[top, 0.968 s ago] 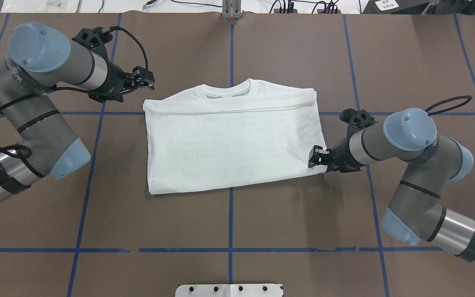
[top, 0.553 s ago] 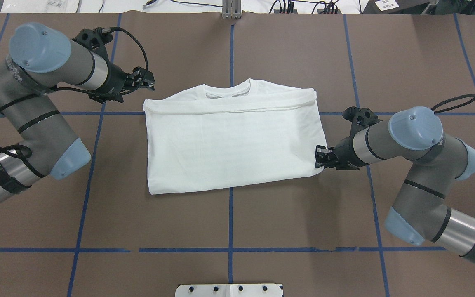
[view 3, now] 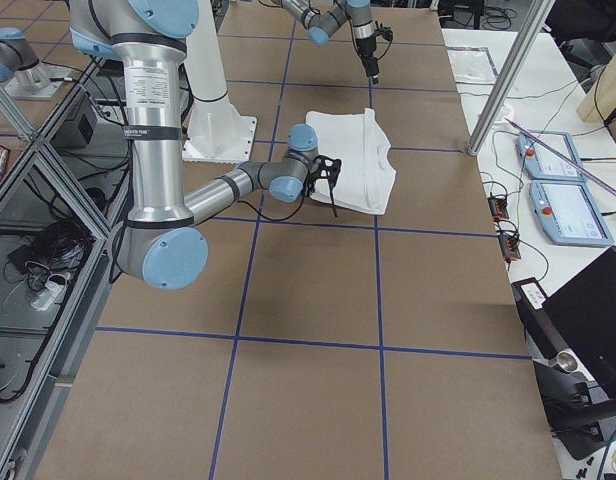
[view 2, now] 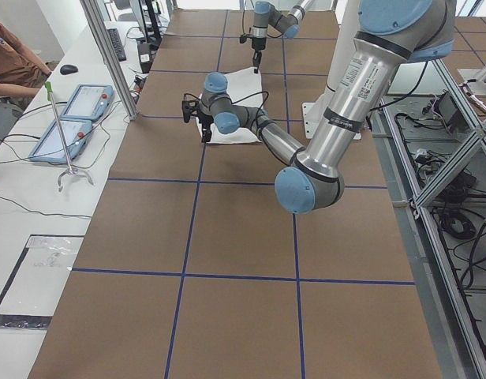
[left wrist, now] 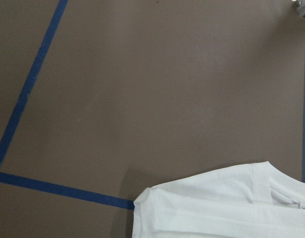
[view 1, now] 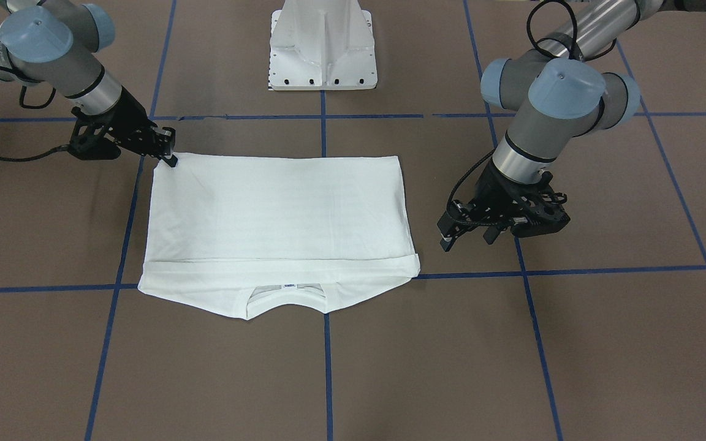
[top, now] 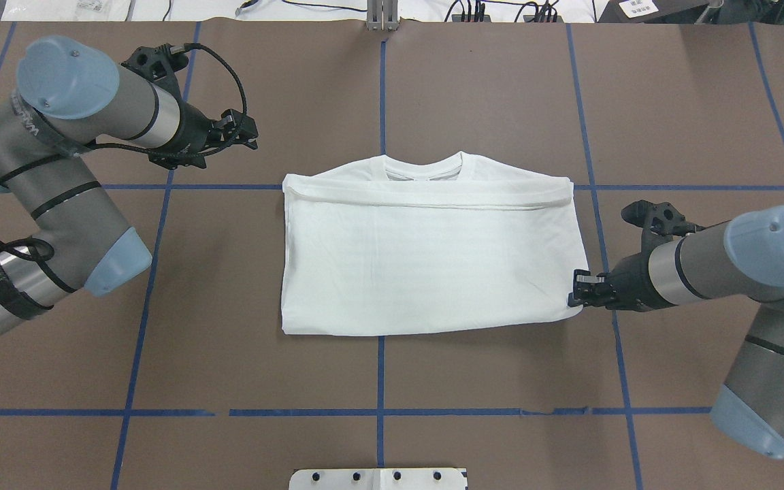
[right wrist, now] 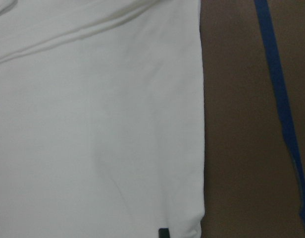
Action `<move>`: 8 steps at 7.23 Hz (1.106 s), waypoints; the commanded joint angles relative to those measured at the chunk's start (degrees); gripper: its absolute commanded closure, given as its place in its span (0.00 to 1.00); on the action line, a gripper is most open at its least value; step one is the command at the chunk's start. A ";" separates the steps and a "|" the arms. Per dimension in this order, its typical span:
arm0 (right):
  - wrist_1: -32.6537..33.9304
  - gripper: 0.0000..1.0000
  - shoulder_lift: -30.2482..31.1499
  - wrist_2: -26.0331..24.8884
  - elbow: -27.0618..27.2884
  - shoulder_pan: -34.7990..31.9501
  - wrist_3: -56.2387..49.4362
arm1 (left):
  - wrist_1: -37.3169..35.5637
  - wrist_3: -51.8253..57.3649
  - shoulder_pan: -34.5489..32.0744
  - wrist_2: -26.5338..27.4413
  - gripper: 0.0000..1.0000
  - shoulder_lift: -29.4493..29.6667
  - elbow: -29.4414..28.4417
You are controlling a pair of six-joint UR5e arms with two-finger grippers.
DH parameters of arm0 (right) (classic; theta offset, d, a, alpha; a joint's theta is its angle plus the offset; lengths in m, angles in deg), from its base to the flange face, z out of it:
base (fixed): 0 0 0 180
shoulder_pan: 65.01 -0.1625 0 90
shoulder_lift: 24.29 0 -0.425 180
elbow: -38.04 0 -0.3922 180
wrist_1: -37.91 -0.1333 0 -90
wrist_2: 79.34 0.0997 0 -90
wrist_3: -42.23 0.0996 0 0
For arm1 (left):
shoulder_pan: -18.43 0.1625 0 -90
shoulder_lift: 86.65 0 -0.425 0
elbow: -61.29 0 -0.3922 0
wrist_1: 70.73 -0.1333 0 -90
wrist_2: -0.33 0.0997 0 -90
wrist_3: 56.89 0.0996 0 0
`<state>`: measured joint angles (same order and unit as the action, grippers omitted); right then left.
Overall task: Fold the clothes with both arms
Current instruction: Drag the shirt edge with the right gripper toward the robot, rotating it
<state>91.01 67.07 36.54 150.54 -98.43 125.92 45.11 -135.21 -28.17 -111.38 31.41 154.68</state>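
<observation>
The white shirt [top: 426, 258] lies folded into a rectangle on the brown table, its ribbed collar [top: 425, 169] at the far edge with a small neck label [view 1: 290, 285]. No black text shows on the shirt. My right gripper [top: 579, 294] is shut on the shirt's near right corner, low on the table; it also shows in the front view [view 1: 170, 158]. The right wrist view shows the shirt [right wrist: 93, 124] with one black fingertip [right wrist: 163, 232] on its edge. My left gripper [top: 248, 131] is open and empty, beyond the shirt's far left corner [left wrist: 152, 198] and apart from it; it also shows in the front view [view 1: 468, 237].
Blue tape lines [top: 380, 367] divide the brown table into squares. The white pedestal base [view 1: 322, 49] stands at the robot's side. An aluminium post [top: 382, 17] and cables sit at the far edge. Tablets [view 3: 563, 200] lie on the operators' bench.
My right gripper has moved to the right in the overhead view and dragged the whole shirt with it. The left arm has barely moved, so the shirt's left edge is now farther from it.
</observation>
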 commanded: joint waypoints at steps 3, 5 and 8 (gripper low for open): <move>-0.19 1.00 10.76 3.37 13.00 17.47 0.68 | 0.00 -0.08 0.10 1.40 0.00 -0.20 0.21; -0.19 1.00 10.41 2.86 13.18 25.66 0.68 | 0.00 -0.08 0.19 2.54 0.00 -0.11 0.30; -0.63 0.00 7.79 2.77 13.27 22.03 0.68 | 0.09 0.18 0.19 2.46 0.00 0.50 0.56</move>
<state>90.55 76.53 39.33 163.76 -73.44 126.64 45.13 -135.19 -27.98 -108.89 31.73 155.14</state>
